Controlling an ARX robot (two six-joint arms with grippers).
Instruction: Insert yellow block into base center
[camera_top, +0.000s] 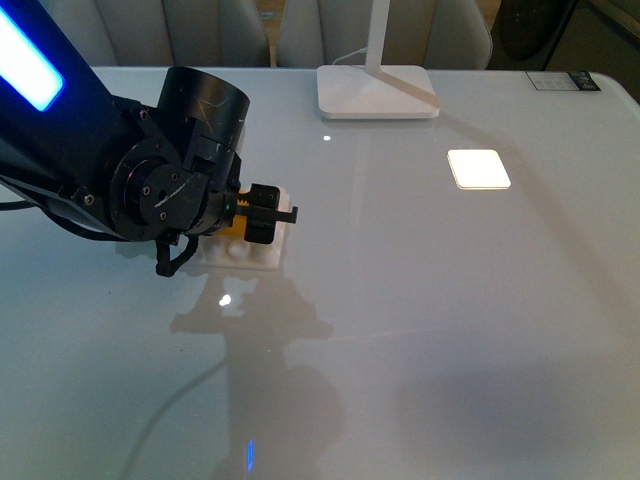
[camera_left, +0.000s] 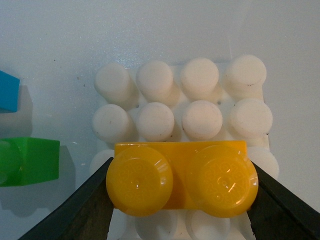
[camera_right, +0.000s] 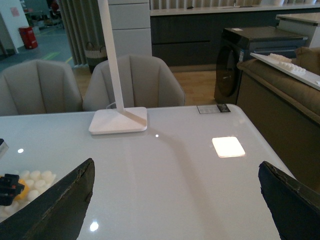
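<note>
The left gripper (camera_top: 268, 213) clamps the yellow block (camera_left: 180, 182) by its two ends, just over the studs of the base (camera_left: 200, 80); if it is pressed in, I cannot tell. A green brick (camera_left: 35, 160) and a blue brick (camera_left: 7, 92) lie beside the base. The right gripper (camera_right: 176, 170) stands wide open, holding nothing.

Left tool (camera_left: 180, 170) low, jaws tight on the yellow block (camera_left: 141, 181); right tool (camera_right: 176, 166) aloft, jaws wide apart
</note>
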